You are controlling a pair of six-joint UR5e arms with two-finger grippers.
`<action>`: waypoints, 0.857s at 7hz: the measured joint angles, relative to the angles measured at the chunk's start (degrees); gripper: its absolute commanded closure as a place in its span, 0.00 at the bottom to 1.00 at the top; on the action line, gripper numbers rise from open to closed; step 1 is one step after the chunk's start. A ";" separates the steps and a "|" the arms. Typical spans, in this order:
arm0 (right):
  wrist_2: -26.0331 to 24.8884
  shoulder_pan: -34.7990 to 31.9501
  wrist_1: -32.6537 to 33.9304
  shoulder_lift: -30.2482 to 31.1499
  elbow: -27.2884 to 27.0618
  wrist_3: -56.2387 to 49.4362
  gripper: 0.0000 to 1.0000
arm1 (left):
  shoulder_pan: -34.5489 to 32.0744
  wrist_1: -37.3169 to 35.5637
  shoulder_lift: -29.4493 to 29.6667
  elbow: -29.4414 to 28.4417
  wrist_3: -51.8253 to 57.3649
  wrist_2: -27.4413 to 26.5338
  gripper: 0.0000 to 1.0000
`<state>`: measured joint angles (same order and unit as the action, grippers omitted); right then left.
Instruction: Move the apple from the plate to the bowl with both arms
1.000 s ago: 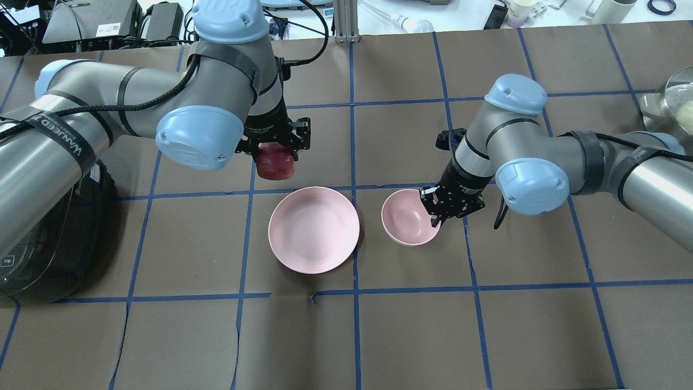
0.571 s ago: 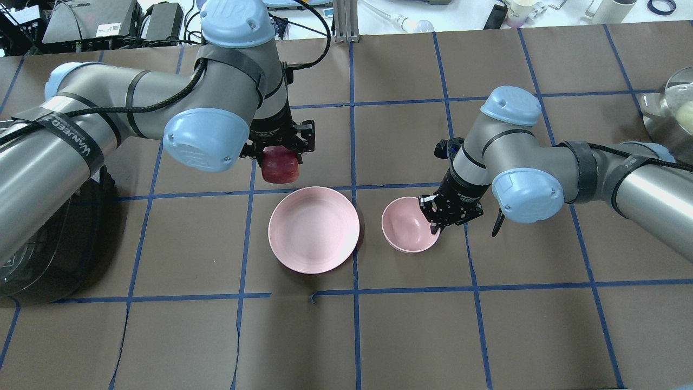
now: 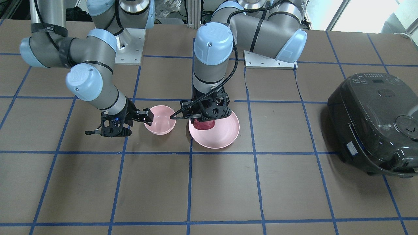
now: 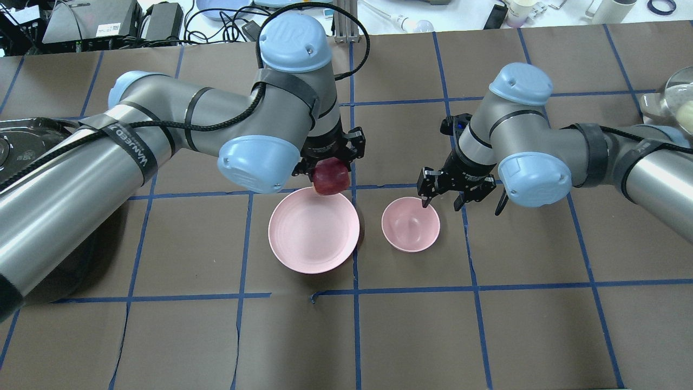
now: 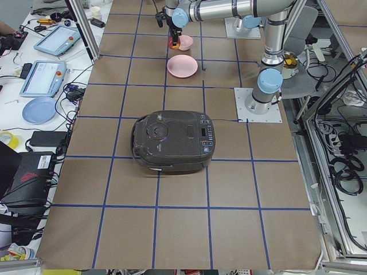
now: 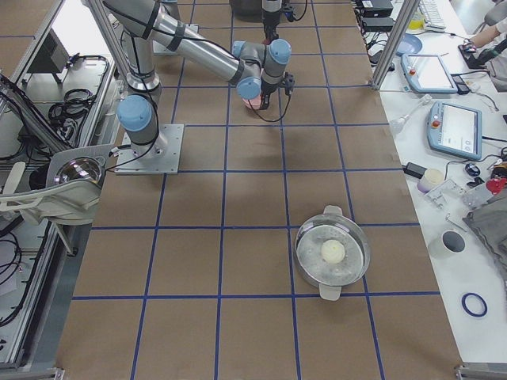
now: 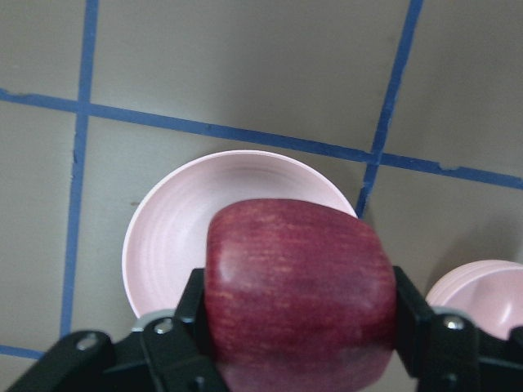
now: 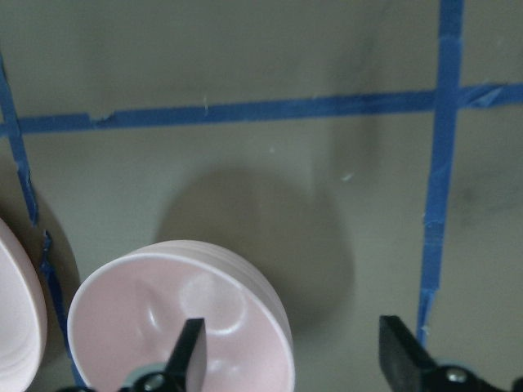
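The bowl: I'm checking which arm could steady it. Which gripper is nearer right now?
Right. The right gripper hovers open over the bowl's rim; the left gripper holds the apple above the plate, next to the bowl.

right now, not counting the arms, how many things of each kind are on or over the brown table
apple: 1
pink dishes: 2, the plate and the bowl
rice cooker: 1
lidded pot: 1
total: 5
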<state>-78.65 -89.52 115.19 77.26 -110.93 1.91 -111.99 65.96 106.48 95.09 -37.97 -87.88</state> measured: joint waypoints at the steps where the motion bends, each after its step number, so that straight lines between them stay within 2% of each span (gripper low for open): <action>1: -2.45 1.09 -4.47 0.50 3.30 -0.19 0.00 | -2.36 -3.21 1.59 0.00 -5.54 1.38 1.00; 2: -5.45 2.51 -8.92 1.00 6.12 -0.69 0.00 | -4.55 -6.38 3.41 0.01 -10.75 2.78 1.00; 4: -11.72 5.05 -13.57 2.27 8.24 -2.18 0.00 | -8.51 -10.15 7.11 0.07 -17.06 6.40 1.00; 6: -13.25 6.75 -15.36 3.16 8.46 -3.81 0.00 | -10.36 -11.05 9.18 0.23 -18.41 8.05 1.00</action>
<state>-91.90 -82.78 99.83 80.42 -102.47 -1.89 -122.35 54.91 115.66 95.32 -56.38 -79.83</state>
